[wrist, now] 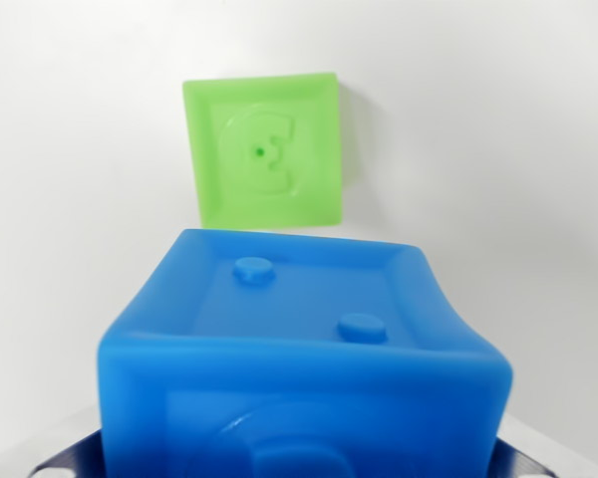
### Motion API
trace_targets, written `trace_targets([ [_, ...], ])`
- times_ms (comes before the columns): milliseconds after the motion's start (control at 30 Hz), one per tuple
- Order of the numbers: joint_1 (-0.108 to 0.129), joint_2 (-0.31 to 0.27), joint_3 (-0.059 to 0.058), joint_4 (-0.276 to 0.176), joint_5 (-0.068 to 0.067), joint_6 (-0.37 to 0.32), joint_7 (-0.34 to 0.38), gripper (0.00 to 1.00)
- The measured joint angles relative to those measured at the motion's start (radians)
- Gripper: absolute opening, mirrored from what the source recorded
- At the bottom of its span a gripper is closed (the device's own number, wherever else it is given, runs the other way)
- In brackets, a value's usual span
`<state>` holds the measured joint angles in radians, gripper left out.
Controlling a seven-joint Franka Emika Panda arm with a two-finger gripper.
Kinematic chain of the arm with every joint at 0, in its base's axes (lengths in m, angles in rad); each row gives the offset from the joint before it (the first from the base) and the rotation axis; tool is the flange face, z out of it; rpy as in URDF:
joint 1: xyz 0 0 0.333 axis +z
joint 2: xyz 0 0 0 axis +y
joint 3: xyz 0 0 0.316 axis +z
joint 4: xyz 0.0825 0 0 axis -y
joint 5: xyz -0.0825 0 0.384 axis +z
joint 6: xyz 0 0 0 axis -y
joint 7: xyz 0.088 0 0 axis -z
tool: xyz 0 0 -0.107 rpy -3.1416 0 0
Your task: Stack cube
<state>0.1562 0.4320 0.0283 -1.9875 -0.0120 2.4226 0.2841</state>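
**Wrist view: blue cube close under camera, green cube beyond**

Blue cube (304, 358) filled the lower half of the wrist view, large and slightly soft in focus. Its upper face was recessed inside a raised rim and carried two round studs, one toward the far edge, one nearer the wrist view's right. The near face showed a raised embossed shape, cut off by the bottom of the frame.

Gripper (299, 468): only grey metal parts were visible, at the lower left and lower right corners, one on each side of the blue cube and partly behind it. The fingertips themselves were not in frame. The blue cube sat between these parts, but contact with the pads could not be seen, so I cannot tell how far apart the fingers stood or whether they had hold of the cube.

Green cube (269, 149) lay beyond the blue cube, farther out from the fingers, on the white surface (70, 179). It sat slightly toward the wrist view's left of centre. Its top face was turned to the camera, with a raised rim and an embossed figure having a small dot at its middle. The two cubes looked apart; the blue cube's far edge came just below the green cube's near edge.
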Motion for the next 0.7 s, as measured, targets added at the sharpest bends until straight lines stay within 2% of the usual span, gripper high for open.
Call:
trace_targets([
  [700,0.046,0.064,0.0,0.104,0.0,-0.042,0.008,0.0],
])
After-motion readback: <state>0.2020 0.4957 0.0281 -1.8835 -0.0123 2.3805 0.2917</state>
